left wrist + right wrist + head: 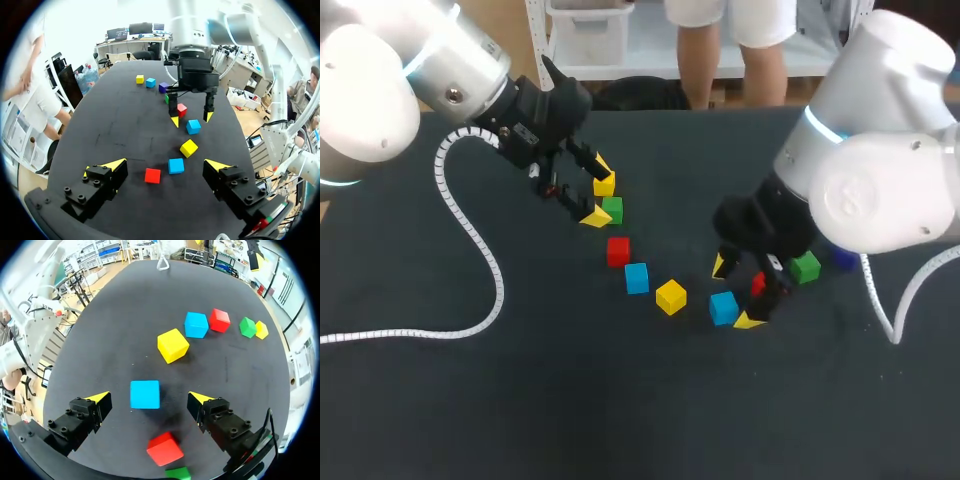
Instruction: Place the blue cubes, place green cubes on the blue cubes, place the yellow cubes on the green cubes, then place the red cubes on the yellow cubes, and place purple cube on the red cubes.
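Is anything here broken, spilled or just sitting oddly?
Nothing is broken or spilled. The cubes lie loose and single on the table, none stacked. The middle yellow cube sits turned at an angle to the blue cube beside it.

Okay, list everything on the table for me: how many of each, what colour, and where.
Table: one, black.
Blue cubes: three; between the right gripper's fingers, beside a red cube, beyond the right arm.
Yellow cubes: three; mid-table, at the left gripper, beyond the right arm.
Green cubes: two; one by each gripper.
Red cubes: two; mid-row, under the right gripper.
Purple cube: one, beyond the right arm.
Left gripper: open.
Right gripper: open.
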Controlling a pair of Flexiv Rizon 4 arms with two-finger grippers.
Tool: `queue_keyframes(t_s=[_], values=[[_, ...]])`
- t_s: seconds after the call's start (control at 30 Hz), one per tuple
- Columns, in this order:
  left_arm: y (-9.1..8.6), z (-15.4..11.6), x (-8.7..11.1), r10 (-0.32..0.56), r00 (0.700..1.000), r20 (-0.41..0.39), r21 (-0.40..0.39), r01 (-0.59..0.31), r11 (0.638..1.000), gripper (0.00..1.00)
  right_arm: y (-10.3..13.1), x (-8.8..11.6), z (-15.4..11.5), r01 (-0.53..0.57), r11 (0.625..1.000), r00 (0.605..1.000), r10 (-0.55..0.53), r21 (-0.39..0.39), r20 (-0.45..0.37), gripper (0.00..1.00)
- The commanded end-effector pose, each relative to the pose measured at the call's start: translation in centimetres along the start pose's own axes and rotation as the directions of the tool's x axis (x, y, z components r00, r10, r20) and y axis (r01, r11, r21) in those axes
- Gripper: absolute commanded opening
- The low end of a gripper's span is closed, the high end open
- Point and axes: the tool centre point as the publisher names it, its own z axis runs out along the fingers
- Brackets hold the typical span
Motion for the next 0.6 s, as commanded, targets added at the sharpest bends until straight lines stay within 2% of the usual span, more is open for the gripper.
queue_keyframes(t_s=[0.03, 0.6], values=[[0.1, 0.0, 0.0, 0.000, 1.000, -0.003, 0.001, 0.000, 1.000, 1.00, -0.9, -0.2, 0.3, 0.009, 1.000, 1.000, -0.009, -0.019, 0.000, 1.00], [0.1, 0.0, 0.0, 0.000, 1.000, -0.003, 0.001, 0.000, 1.000, 1.00, -1.6, 0.3, 1.3, 0.008, 0.999, 1.000, -0.008, -0.040, -0.006, 1.00]])
